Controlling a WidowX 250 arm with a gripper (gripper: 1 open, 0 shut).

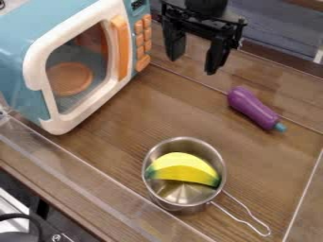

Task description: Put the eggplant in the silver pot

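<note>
Sitting nearest the viewer on the brown wood-grain tabletop (113, 161), the small round shiny steel pot (168, 194) with its thin wire loop handle (248, 223) is seen to hold a yellow-green curved piece (184, 169), which fills much of the bowl. No eggplant is found inside it, so the task is judged to be at its very start, with nothing yet accomplished. Farther back and to the right, the small glossy purple toy eggplant (254, 108) with a teal-green stem cap is seen lying flat on the tabletop, its cap end pointing toward the lower right, well apart from the pot and untouched. Farther still, at the top centre, the black gripper (198, 54) is held above the table, pointing downward, with its fingers spread wide and nothing caught between them; it is placed to the left of the eggplant rather than over it. To the left rear, a teal toy microwave (38, 38) with a cream door and orange buttons is seen. Everything remains to be done: the eggplant must be reached, grasped, carried over and released into the pot.
</note>
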